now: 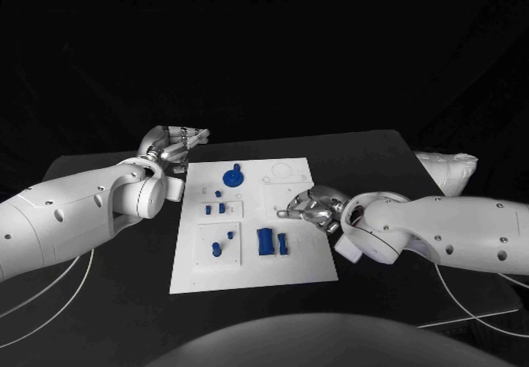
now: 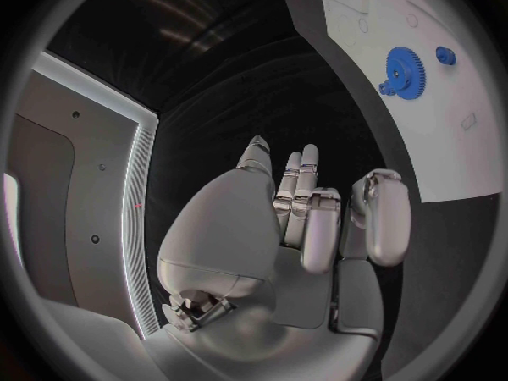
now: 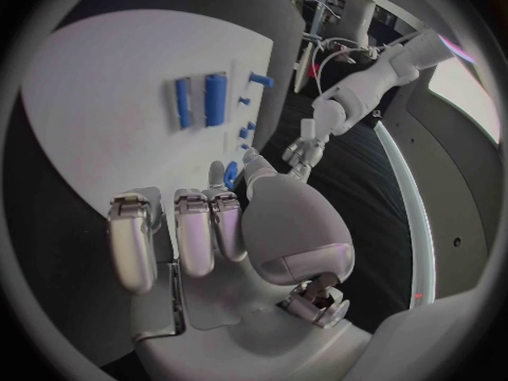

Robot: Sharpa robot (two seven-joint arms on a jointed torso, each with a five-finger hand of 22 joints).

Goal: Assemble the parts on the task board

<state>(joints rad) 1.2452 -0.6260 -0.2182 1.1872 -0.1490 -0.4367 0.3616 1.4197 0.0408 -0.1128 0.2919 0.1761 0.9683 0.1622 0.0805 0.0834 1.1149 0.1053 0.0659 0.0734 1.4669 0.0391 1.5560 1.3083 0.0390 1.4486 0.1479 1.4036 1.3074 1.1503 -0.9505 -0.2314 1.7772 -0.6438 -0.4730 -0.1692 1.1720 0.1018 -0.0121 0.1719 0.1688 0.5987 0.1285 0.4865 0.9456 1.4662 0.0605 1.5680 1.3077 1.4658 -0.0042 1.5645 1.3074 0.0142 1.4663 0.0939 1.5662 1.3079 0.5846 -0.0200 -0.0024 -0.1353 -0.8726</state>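
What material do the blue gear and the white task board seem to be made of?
The blue gear looks like matte plastic, perhaps printed: even colour, no metallic shine. The task board seems a thin, rigid white plastic plate with a dull, flat surface; the exact material cannot be told.

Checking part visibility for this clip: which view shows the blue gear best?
The left wrist view: the blue gear shows large, teeth visible, unobstructed. The head view shows it small on the task board. In the right wrist view the right hand mostly hides it.
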